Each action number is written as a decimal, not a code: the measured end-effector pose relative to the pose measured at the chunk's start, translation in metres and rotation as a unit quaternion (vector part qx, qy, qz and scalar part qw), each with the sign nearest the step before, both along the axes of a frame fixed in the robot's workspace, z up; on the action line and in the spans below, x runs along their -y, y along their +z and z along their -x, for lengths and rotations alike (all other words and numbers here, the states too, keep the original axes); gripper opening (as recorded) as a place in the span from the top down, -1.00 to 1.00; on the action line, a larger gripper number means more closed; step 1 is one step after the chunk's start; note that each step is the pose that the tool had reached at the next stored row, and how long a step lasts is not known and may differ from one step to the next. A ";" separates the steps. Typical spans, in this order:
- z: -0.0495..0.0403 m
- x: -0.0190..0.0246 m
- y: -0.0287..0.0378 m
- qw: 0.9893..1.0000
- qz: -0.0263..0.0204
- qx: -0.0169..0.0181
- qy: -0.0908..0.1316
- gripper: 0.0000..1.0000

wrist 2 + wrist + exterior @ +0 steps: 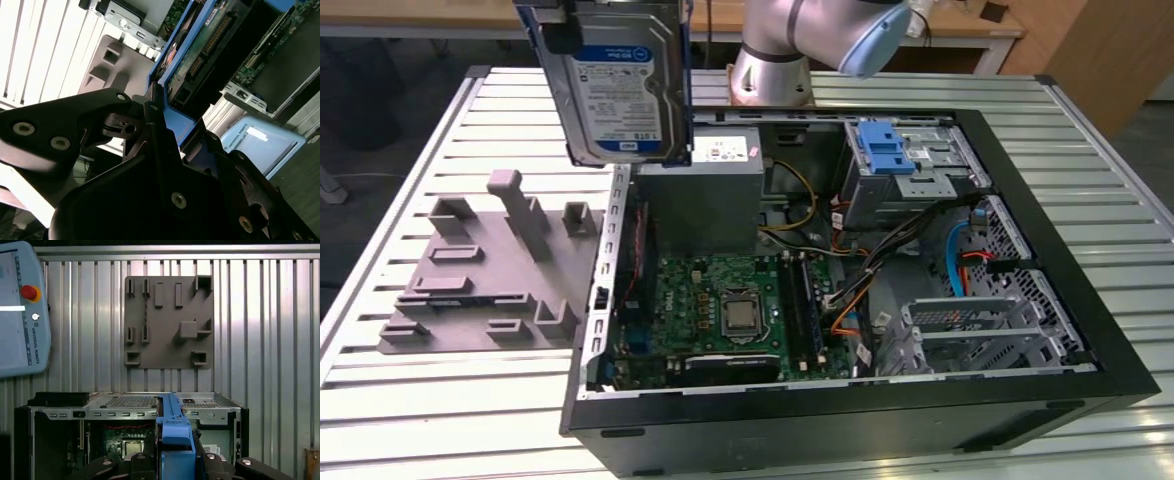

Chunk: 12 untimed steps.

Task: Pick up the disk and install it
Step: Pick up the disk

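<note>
The disk (624,85) hangs upright high over the table at the exterior view's upper left, above the open case's left wall. It is silver with a white-and-blue label and a blue carrier frame. In the second wrist view my gripper (165,125) is shut on the disk's blue carrier edge (172,75), and the drive's circuit-board side shows beyond it. In the first wrist view the gripper (175,460) clamps the blue carrier (172,430) edge-on above the case.
The open black computer case (854,430) lies on the slatted table with its motherboard (720,300), grey power supply (700,190) and metal drive bay (927,165) with a blue latch (887,150). A grey fixture plate (480,290) lies left of it. A teach pendant (20,310) rests nearby.
</note>
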State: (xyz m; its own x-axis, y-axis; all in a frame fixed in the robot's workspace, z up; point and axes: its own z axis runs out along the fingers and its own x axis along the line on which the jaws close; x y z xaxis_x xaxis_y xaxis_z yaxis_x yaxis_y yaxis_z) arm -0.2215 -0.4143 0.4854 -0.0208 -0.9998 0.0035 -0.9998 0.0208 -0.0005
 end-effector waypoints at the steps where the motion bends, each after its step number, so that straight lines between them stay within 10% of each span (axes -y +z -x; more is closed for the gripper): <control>1: -0.0005 0.0031 0.0000 1.000 0.000 0.000 0.000 0.27; 12: -0.0392 0.0140 -0.0010 1.000 0.000 0.000 0.000 0.27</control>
State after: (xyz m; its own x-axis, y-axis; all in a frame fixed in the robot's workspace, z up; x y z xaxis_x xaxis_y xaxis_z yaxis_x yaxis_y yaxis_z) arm -0.1823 -0.4283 0.4844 -0.0209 -0.9998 0.0035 -0.9998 0.0209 -0.0005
